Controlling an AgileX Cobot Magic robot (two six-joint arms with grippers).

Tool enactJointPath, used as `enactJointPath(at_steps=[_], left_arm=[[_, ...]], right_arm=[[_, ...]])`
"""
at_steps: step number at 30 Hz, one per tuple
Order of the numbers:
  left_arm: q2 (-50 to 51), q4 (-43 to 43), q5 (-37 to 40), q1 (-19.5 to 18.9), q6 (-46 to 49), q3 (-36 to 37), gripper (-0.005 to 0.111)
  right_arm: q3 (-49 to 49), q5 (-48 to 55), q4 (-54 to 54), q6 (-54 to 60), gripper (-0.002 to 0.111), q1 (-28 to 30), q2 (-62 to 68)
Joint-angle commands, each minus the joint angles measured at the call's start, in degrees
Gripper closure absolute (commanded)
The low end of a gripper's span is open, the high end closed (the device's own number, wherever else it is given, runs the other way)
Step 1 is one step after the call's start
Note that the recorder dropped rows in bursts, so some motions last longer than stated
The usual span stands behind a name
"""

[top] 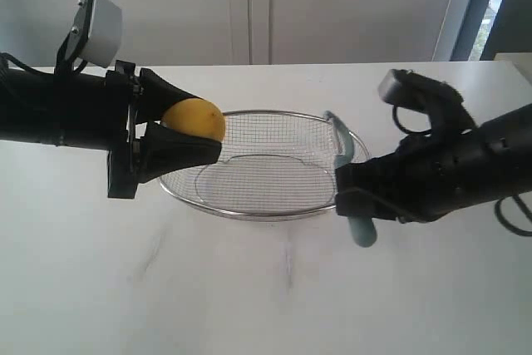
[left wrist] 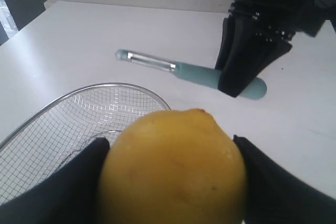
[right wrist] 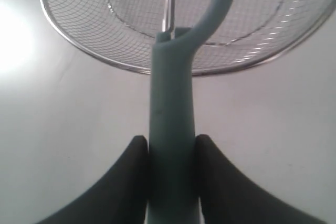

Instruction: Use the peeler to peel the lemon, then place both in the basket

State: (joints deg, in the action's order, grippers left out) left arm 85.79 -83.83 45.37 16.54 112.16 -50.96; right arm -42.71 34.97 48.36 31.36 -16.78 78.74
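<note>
Left gripper (top: 198, 125) pinches the lemon (top: 196, 117), held above the basket (top: 249, 213) at its left rim. Right gripper (top: 356, 197) is clamped on the peeler (top: 344, 140) handle, blade head over the right rim. Looks pre-peel: both grasped, well apart. Next: bring blade onto the peel, keep the lemon squeezed firm. No sticker, brand or writing readable in any view.

White glossy tabletop (top: 249, 288), marble-like. Only thing seen resting directly on it: basket (top: 249, 202), silver wire mesh, oval, thick metal rim, upright. Faint grey streaks (top: 150, 257) on the tabletop just camera-side of basket. Tabletop's far edge runs behind basket.
</note>
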Motion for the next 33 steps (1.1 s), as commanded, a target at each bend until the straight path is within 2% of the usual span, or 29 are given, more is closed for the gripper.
enactJointPath(at_steps=[1,8,13,17,33], left_arm=[[-0.5,-1.3,1.1,0.1,3.4,0.2,0.107],[-0.5,-1.3,1.3,0.1,3.4,0.2,0.107],[-0.5,-1.3,1.3,0.1,3.4,0.2,0.107],[-0.5,-1.3,1.3,0.1,3.4,0.2,0.107],[-0.5,-1.3,1.2,0.1,3.4,0.2,0.107]], right_arm=[[-0.3,-2.5,5.4,2.9,0.108,-5.1,2.8],[-3.9,-1.4,17.6,11.1,0.108,-11.8,8.7],[-8.1,-0.7,20.0,12.1,0.108,-16.9,12.7],[-8.2,0.8,25.6,15.7,0.108,-17.2,12.8],[-8.2,9.9,29.2,19.9,0.108,-13.1,12.6]])
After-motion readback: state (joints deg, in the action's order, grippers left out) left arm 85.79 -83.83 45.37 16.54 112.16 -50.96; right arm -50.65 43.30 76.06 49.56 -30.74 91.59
